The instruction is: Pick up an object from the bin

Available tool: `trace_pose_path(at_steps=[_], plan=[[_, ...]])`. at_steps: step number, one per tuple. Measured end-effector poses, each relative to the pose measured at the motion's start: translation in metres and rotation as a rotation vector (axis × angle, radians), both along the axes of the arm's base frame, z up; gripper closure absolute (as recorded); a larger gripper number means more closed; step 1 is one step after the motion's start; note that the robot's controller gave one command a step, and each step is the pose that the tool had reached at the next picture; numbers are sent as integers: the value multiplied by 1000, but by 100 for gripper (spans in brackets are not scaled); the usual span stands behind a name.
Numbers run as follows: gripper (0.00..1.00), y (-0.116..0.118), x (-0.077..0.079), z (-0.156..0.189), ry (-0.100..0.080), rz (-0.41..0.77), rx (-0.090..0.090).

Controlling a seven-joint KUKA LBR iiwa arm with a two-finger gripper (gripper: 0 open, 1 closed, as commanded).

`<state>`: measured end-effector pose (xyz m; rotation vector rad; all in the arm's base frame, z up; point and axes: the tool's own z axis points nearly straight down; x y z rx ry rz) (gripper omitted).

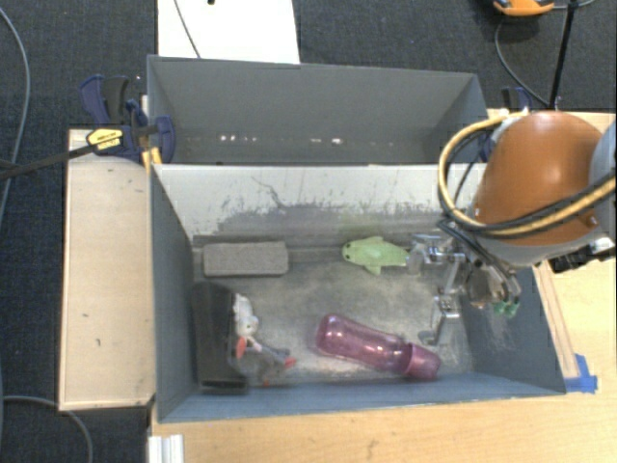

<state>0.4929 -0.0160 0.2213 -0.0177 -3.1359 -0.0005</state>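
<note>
**A:** Which step was in hand?

**B:** The approach, by my reading. The gripper (439,292) was low in the bin (318,123), at the right end of its floor, and nothing had been lifted.

**A:** And the fingers?

**B:** The fingers (442,324) stood well apart, one toward the back wall and one toward the front, with only bare floor between them. It held nothing.

**A:** What lay nearest?

**B:** Two things. The green toy (374,253), small and flattish, lay just beside the back finger; whether it touched the tip I could not tell. The purple bottle (376,346) lay on its side along the front wall, its cap end just beside the front finger. The grey block (244,258), the black box (212,340) and a little white-and-red toy (246,331) were well apart, at the left.

**A:** So the next move?

**B:** I'd judge it had to settle on one of the two, shift until the fingers straddled it, then close. The bottle, being round, might roll off — the green toy looked the surer catch.
</note>
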Motion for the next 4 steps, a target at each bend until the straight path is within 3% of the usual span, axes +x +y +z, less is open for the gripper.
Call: trace_pose_path(at_steps=[1, 2, 3, 4], plan=[[0, 0, 2, 4, -9, 0, 0], [0, 1, 1, -35, -13, 67, 0], [0, 19, -8, -103, -14, 87, 0], [0, 28, -14, -130, -6, 235, 1]])
